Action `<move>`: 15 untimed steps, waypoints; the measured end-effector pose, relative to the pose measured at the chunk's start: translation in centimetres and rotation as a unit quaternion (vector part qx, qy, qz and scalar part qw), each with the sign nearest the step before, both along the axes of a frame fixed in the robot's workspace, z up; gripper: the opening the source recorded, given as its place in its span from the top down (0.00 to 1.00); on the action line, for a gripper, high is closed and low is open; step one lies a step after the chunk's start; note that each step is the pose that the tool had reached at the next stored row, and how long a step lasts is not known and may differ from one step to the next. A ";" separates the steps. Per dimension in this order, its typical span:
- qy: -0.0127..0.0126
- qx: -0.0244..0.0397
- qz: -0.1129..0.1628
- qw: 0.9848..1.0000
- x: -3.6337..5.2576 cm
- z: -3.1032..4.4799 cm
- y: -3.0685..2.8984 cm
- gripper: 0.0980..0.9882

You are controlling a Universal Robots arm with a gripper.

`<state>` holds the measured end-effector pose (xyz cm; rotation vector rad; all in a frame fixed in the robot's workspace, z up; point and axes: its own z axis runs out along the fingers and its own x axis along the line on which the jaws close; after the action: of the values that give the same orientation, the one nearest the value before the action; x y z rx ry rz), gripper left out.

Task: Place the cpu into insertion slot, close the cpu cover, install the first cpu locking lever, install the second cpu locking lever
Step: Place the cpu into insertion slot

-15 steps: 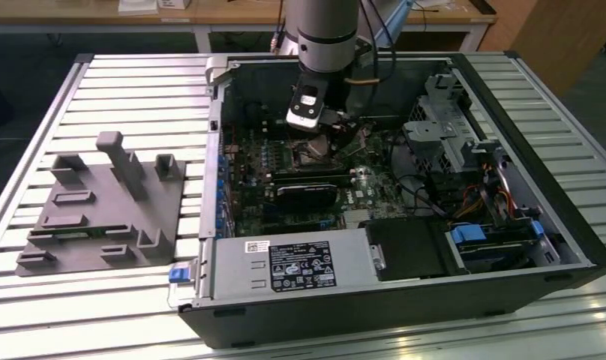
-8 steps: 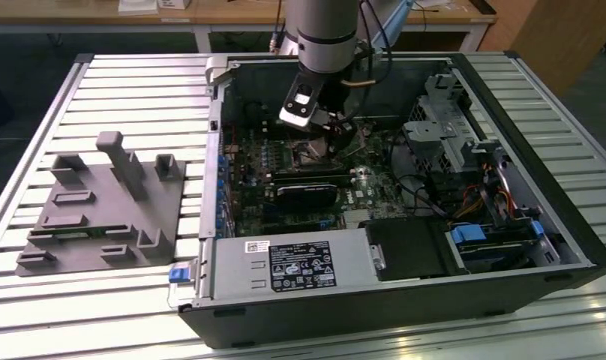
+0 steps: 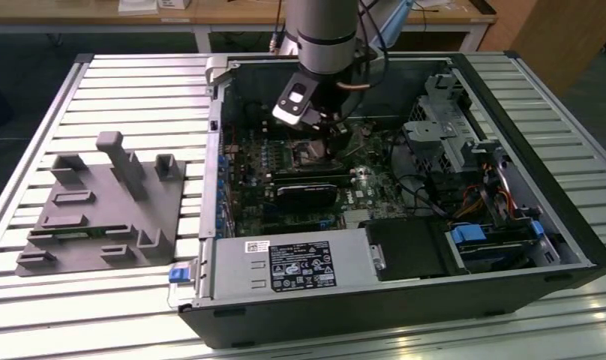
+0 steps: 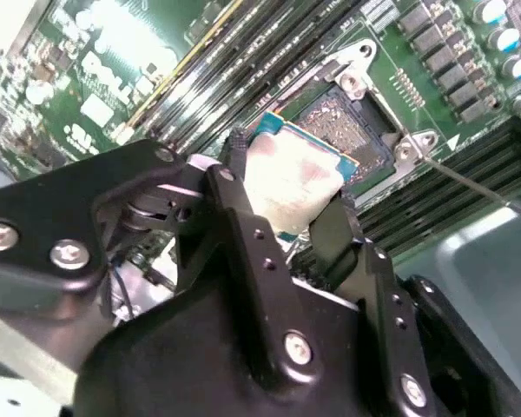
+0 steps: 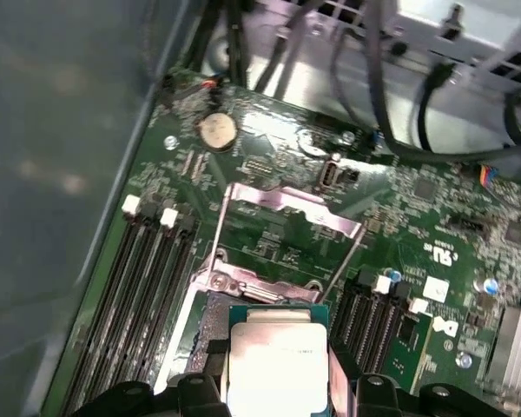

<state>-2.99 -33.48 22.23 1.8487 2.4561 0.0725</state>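
Fingers (image 4: 243, 226) pinched shut on the cpu (image 4: 291, 178), one black pad on each of two opposite edges, dull metal top facing the second wrist camera. I read this chip as light, rigid and flat, with a slick lid, so the edges are the only sensible place to hold it. Its underside and the contacts in the socket look like the fragile parts, and a tilt or scrape there is what I'd fear.

Gripper (image 4: 286, 187) sits low over the green circuit board (image 5: 434, 200). The cpu hangs partly over the insertion slot (image 4: 347, 117), whose dark centre and silvery rim show past the chip's far edge. In the first wrist view the cpu cover (image 5: 291, 208) appears swung up and open beyond the chip, board showing through its window, and long memory slots (image 5: 148, 278) run on either side. In the exterior view the arm (image 3: 323, 30) reaches down into the open computer case (image 3: 543, 247).

What I can't judge is whether the chip touches the socket or floats clear, since its body hides the near half of the slot. A thin silvery wire (image 4: 456, 178) beside the socket may be a locking lever, but I won't swear to it.
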 end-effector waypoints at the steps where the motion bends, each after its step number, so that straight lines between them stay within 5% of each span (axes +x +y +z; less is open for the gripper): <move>1: 0.000 0.000 -0.008 1.000 0.00 -0.02 0.00 0.50; 15: 0.000 0.000 -0.081 0.997 -0.20 -0.27 0.17 0.50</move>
<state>-3.19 -33.31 21.96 2.0383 2.2967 0.0638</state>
